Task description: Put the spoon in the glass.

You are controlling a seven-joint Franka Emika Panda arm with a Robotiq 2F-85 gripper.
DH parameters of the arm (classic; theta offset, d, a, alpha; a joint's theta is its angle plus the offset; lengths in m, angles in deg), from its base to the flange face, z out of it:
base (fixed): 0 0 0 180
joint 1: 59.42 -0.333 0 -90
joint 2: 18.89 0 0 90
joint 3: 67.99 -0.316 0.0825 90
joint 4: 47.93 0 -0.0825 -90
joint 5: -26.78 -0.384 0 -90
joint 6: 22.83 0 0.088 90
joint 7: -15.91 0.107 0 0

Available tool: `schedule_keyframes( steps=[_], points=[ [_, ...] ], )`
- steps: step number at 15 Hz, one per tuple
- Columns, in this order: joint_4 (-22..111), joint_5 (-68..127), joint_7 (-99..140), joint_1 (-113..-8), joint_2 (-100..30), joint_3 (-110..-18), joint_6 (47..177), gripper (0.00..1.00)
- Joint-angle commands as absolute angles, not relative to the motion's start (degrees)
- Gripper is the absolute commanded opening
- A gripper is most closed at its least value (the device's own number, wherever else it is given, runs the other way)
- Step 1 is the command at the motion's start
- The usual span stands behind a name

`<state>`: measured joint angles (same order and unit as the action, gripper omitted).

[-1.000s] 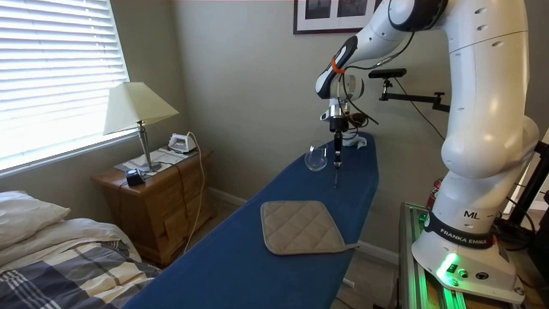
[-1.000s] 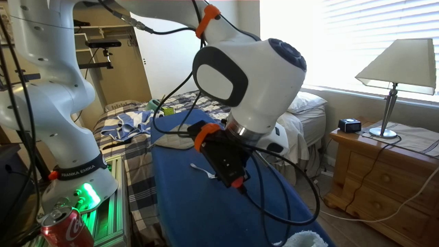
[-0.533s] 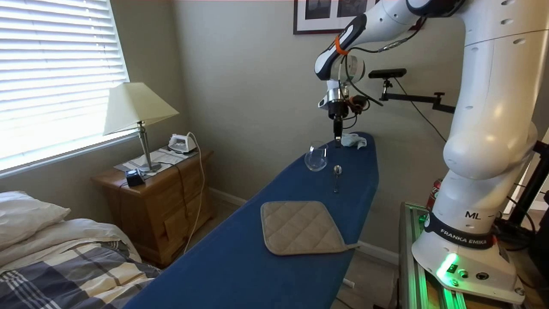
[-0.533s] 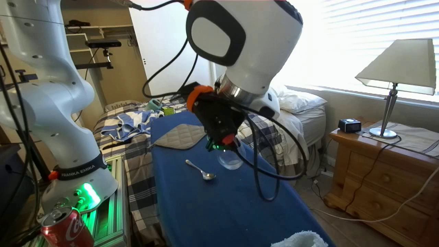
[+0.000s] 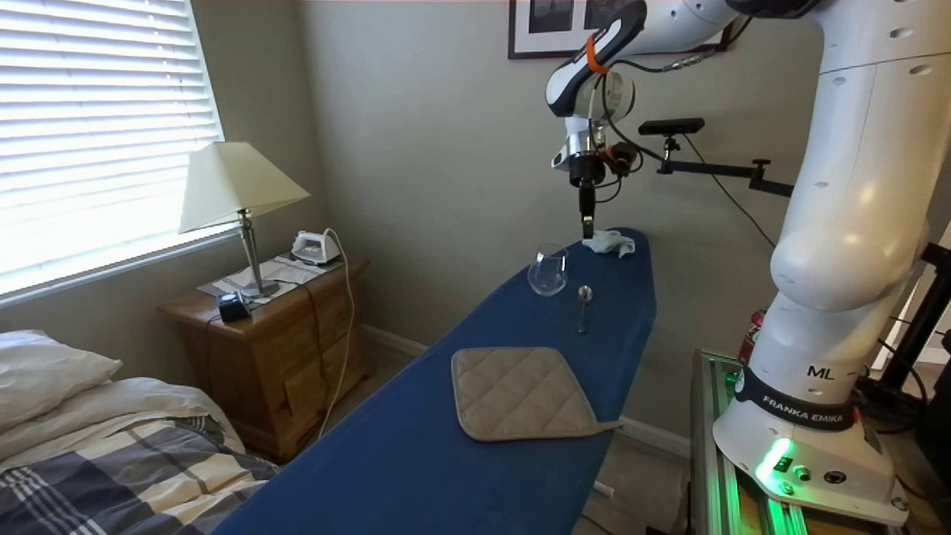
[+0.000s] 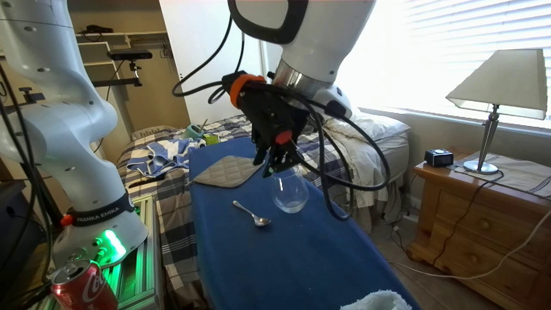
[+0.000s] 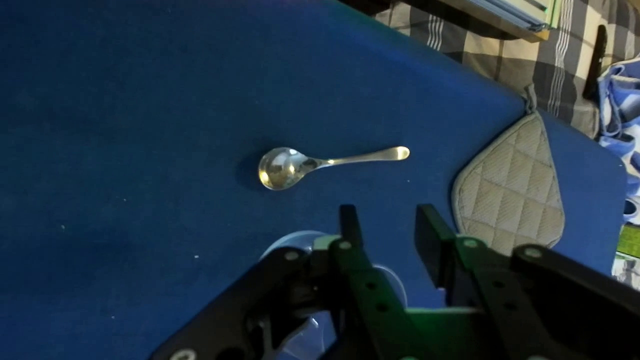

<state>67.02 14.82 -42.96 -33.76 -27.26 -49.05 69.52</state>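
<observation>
Currently, a metal spoon (image 7: 302,166) lies flat on a blue ironing board (image 5: 416,446), just beside a clear, round glass (image 6: 290,193) that stands upright. The spoon rests on the side of the glass nearer the base of the white robot arm (image 5: 832,253), with a strip of blue fabric between the two. Its long axis runs past the glass: the handle tip points toward a grey-beige quilted pad (image 5: 524,394), and the rounded bowl points the opposite way.

In an exterior view, the robot's dark fingers (image 5: 587,204) hang above the ironing board near the glass, with air between them and it, and higher than the spoon. They are spread by a moderate gap, and the wrist view shows blue fabric and a curved edge of the glass through that gap.

The quilted pad lies flat, farther from the glass than the spoon is. A pale, crumpled cloth (image 5: 611,243) lies on the opposite side of the glass from the pad. Well apart from the glass, a wooden nightstand (image 5: 230,371) holds a lamp (image 5: 238,186) and an iron (image 5: 316,247).
</observation>
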Motion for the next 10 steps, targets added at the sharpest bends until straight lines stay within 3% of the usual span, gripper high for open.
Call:
schedule_keyframes(
  steps=[1,6,10],
  points=[
    [65.59,15.48,-45.92,-32.76,-31.84,-48.09,69.69,0.66],
    [64.46,14.3,-50.62,-31.22,-37.53,-48.86,73.3,0.99],
    [63.37,12.4,-52.13,-30.23,-40.87,-49.98,75.08,1.0]
  ],
)
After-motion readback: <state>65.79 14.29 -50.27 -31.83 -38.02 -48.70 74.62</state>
